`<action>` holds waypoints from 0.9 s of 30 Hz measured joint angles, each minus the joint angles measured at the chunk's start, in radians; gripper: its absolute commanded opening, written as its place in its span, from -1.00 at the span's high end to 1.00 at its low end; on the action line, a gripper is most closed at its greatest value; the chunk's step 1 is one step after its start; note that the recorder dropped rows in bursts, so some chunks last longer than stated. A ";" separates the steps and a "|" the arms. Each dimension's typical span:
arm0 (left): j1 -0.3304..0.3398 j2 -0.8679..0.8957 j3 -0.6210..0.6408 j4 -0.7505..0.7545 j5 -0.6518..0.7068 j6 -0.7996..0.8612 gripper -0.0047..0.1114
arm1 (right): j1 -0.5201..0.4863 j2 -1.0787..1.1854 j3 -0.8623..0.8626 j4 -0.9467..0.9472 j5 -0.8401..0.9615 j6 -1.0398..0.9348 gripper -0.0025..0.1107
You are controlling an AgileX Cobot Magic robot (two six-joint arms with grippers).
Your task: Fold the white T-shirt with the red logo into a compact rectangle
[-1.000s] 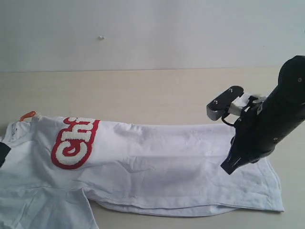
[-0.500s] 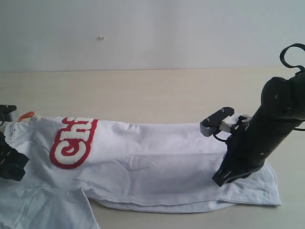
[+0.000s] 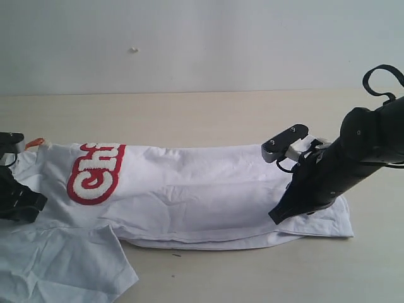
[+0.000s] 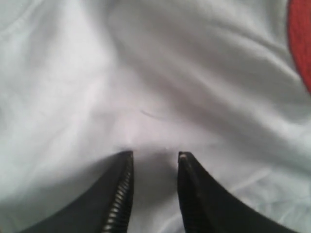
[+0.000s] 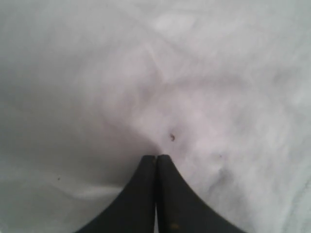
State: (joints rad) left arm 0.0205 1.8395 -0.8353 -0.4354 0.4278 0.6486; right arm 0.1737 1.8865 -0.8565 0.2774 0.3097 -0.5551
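Observation:
The white T-shirt (image 3: 189, 196) lies along the table, folded lengthwise, with its neck end at the left and its hem at the right. The red logo (image 3: 95, 173) faces up near the left end, with a small orange neck tag (image 3: 36, 143) beyond it. My left gripper (image 3: 28, 203) stands open, both tips pressed down on the cloth (image 4: 146, 87) near the logo's red edge (image 4: 300, 43). My right gripper (image 3: 276, 218) is shut, resting on the shirt near the hem. Its tips (image 5: 156, 156) meet on puckered white cloth (image 5: 194, 73).
A short sleeve (image 3: 63, 265) spreads out at the front left, running off the frame's bottom edge. The pale wooden table (image 3: 189, 120) stretches behind the shirt to a white wall. The black right arm (image 3: 353, 158) slants over the hem end.
The right gripper has moved left and lower, and the hem end has slid left with it. The left arm has come in from the left edge onto the shirt's neck end.

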 measured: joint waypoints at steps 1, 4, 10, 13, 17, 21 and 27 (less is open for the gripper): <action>0.000 -0.008 -0.002 0.000 -0.002 0.000 0.17 | 0.000 -0.002 0.000 0.000 0.000 0.000 0.96; 0.002 -0.058 -0.004 -0.024 0.012 0.000 -0.07 | 0.000 -0.009 0.000 -0.007 0.001 0.000 0.96; 0.004 -0.171 -0.007 -0.044 0.203 -0.113 -0.12 | 0.000 -0.051 0.004 -0.016 0.067 0.000 0.96; 0.006 -0.204 0.028 0.032 0.339 -0.262 -0.12 | 0.000 -0.073 0.006 -0.019 0.090 0.000 0.96; 0.008 -0.244 0.115 0.107 0.412 -0.367 -0.12 | 0.000 -0.104 0.008 0.017 0.108 0.002 0.96; 0.024 -0.312 0.196 0.111 0.395 -0.401 -0.12 | 0.000 -0.128 0.008 0.070 0.117 -0.019 0.96; 0.047 -0.407 0.315 0.012 0.279 -0.413 -0.12 | 0.000 -0.143 0.008 0.106 0.128 -0.043 0.96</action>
State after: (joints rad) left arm 0.0679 1.4326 -0.5201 -0.4230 0.7063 0.2354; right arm 0.1737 1.7440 -0.8484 0.3839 0.4372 -0.5979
